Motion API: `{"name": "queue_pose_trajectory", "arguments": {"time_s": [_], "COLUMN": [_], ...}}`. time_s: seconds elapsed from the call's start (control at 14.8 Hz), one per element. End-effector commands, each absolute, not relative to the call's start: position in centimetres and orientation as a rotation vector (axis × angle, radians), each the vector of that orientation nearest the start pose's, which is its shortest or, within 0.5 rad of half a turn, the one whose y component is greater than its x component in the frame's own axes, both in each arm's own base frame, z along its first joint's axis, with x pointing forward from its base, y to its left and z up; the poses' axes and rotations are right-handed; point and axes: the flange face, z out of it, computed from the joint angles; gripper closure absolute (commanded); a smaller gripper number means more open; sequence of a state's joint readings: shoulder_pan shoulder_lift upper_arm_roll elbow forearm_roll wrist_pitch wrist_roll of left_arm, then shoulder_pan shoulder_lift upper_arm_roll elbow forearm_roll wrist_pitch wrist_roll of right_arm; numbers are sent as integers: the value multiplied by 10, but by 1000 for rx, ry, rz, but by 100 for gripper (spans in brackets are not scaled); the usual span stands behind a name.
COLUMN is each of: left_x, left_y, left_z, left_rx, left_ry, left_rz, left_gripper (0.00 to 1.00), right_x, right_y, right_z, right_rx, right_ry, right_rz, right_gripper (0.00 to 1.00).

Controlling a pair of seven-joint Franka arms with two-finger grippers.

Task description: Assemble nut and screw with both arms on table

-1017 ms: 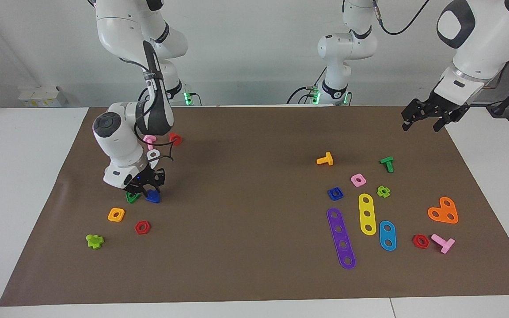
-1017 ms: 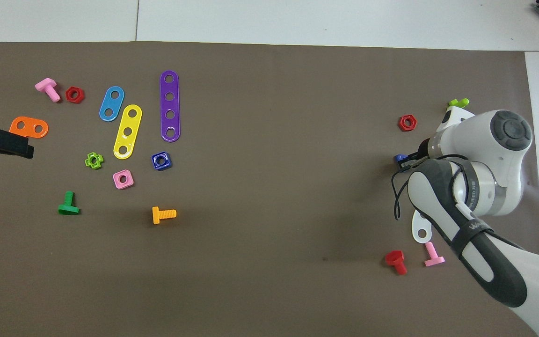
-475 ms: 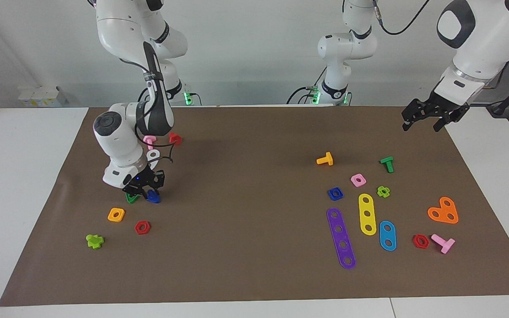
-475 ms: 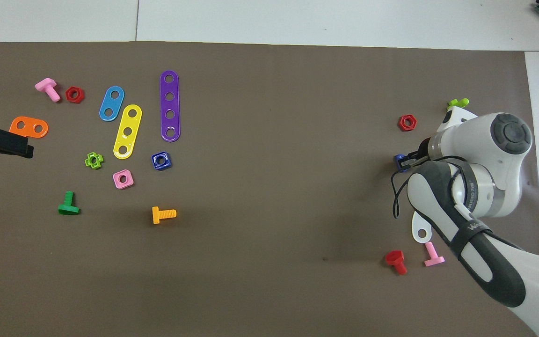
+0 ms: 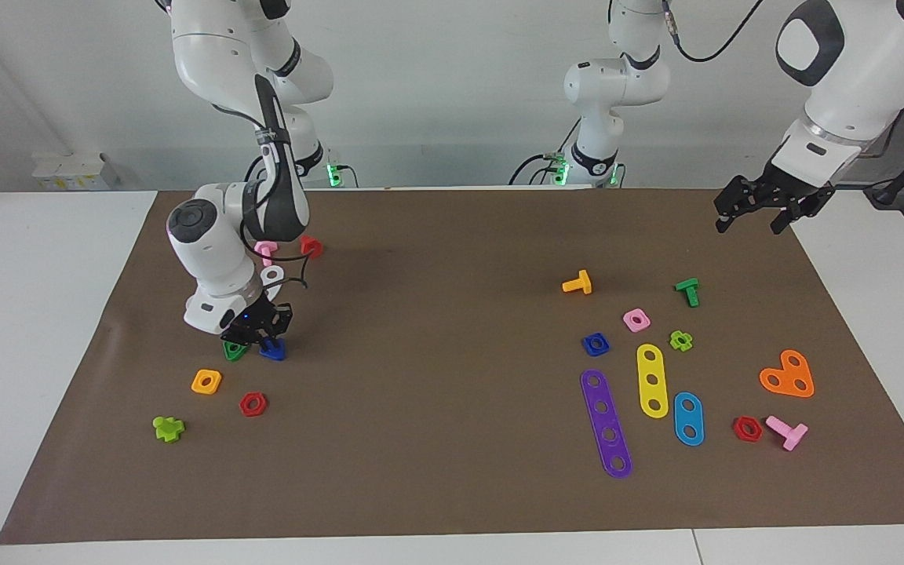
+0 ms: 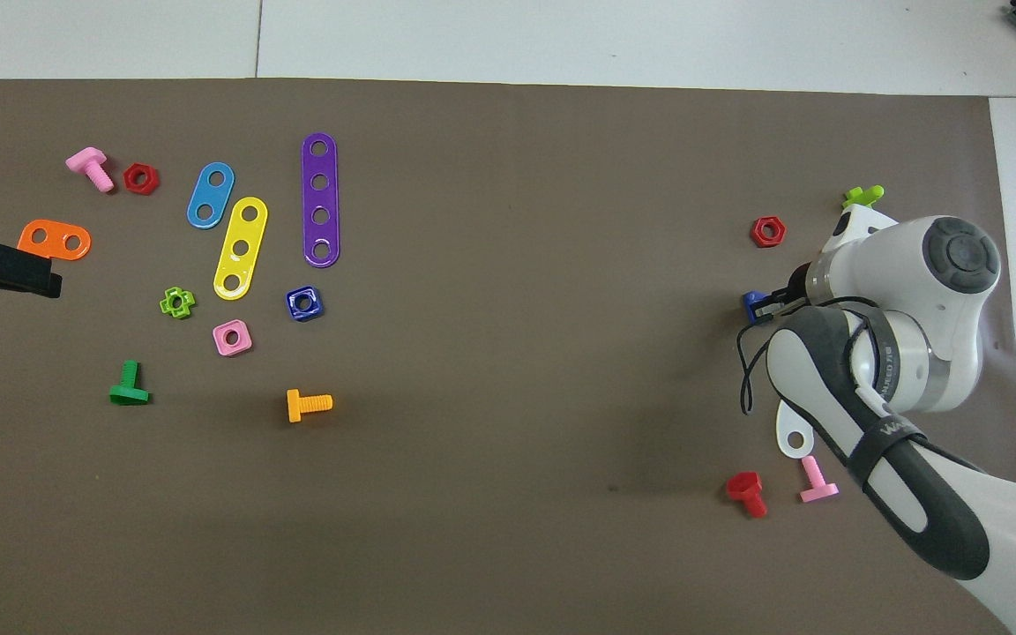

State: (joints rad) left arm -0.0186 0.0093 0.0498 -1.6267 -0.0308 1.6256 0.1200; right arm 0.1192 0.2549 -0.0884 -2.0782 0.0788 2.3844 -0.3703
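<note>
Facing view: the right gripper (image 5: 262, 339) is down at the mat toward the right arm's end of the table, its fingers clamped on the blue screw (image 5: 272, 351), which sits at the mat just beside a green triangular nut (image 5: 234, 350). The left gripper (image 5: 758, 213) hangs in the air over the mat's corner at the left arm's end, fingers spread wide and holding nothing; this arm waits. The blue nut (image 5: 595, 344) lies flat on the mat, well apart from the screw, beside a pink square nut (image 5: 636, 319) and at the end of a purple strip (image 5: 606, 423). The table (image 5: 36, 314) is white under the brown mat (image 5: 436, 314), with a pale wall at the robots' end.

Overhead view: the right arm's white wrist covers most of the right gripper (image 6: 768, 302); only the screw's (image 6: 751, 304) blue edge shows at its tip, nearer to the robots than a red hexagonal nut (image 6: 767, 231). The left gripper (image 6: 27, 275) shows as a black shape over the orange plate (image 6: 54, 239). The nut (image 6: 304, 302) lies near the yellow strip (image 6: 241, 248).

Against a second ago, the right gripper has closed in on the screw and its height is about the same; the left gripper and the loose pieces are unchanged.
</note>
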Motion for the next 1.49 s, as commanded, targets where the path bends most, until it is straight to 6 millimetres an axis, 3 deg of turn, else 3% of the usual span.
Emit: {"name": "queue_pose_trajectory", "arguments": {"time_s": [0.0, 0.07, 0.2, 0.34, 0.47, 0.61, 0.88, 1.08, 1.22, 1.42], "left_x": [555, 555, 553, 552, 553, 553, 558, 571, 582, 596], "left_y": [14, 14, 13, 13, 12, 6, -1, -25, -31, -51], "left_z": [602, 602, 600, 600, 600, 600, 590, 557, 537, 489], "left_rx": [-3148, -3148, -3146, -3144, -3143, -3124, -3109, -3104, -3101, -3094], "left_ry": [134, 137, 139, 149, 159, 174, 193, 254, 275, 330], "left_rz": [-8, -6, 16, 14, -1, 4, -38, 27, 16, -21], "left_gripper": [0, 0, 0, 0, 0, 0, 0, 0, 0, 1], "right_x": [583, 588, 603, 616, 623, 619, 598, 583, 576, 559], "right_y": [12, 12, 23, 49, 111, 172, 291, 331, 352, 392], "right_z": [315, 322, 355, 388, 416, 423, 410, 403, 382, 348], "right_rx": [-3056, -3053, -3059, -3074, -3087, -3131, -3095, -3063, -3063, -3061], "right_ry": [-556, -553, -478, -312, -217, -122, 6, 62, 86, 89], "right_rz": [-91, -82, -101, -112, -146, -203, -255, -282, -275, -263], "right_gripper": [100, 100, 100, 100, 100, 100, 100, 100, 100, 100]}}
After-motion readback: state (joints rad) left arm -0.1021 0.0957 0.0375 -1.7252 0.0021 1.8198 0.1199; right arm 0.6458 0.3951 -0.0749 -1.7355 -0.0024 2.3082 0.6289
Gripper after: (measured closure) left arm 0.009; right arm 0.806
